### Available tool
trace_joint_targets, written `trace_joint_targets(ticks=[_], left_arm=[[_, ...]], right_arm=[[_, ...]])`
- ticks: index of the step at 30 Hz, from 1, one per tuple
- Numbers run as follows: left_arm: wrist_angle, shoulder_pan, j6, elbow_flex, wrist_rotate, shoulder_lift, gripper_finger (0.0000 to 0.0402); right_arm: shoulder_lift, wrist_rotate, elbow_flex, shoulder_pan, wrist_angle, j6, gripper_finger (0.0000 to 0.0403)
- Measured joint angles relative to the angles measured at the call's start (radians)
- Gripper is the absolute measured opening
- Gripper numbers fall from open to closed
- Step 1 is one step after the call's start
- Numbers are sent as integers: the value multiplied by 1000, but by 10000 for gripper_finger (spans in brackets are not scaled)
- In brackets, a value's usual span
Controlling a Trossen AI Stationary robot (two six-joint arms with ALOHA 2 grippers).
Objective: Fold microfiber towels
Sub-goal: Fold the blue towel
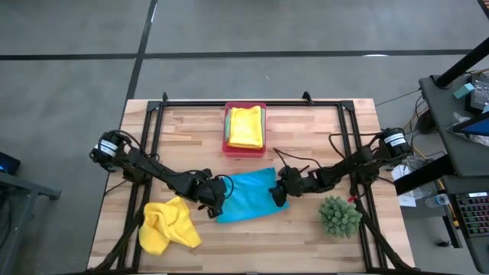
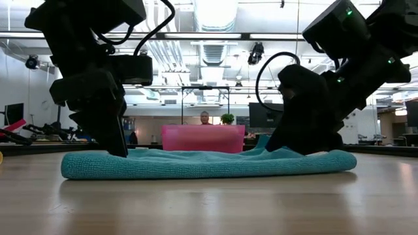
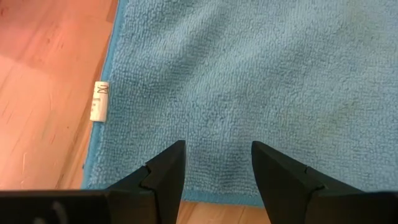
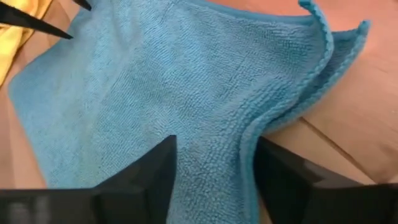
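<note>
The turquoise towel (image 1: pixel 246 195) was spread at the table's (image 1: pixel 306 237) middle front, between the 2 grippers. The left gripper (image 3: pixel 214 163) was set on its left edge, fingers parted with only flat cloth between. The right gripper (image 4: pixel 214 163) was lowered over the right edge, fingers apart astride a raised fold, not clenched.

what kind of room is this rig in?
Likely a robotics lab or open workshop: exposed ceiling ducts, a grey concrete floor, and an equipment rack with cables beside the wooden table.
</note>
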Motion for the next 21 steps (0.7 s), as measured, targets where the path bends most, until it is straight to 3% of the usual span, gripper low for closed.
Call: trace_joint_targets(ticks=[11,21], left_arm=[[11,0,1,-1,0,0,168],[-4,-1,1,3,1,-6,168]], right_arm=[[23,8,0,1,77,-72,22],[-56,11,0,1,-18,-100,13]])
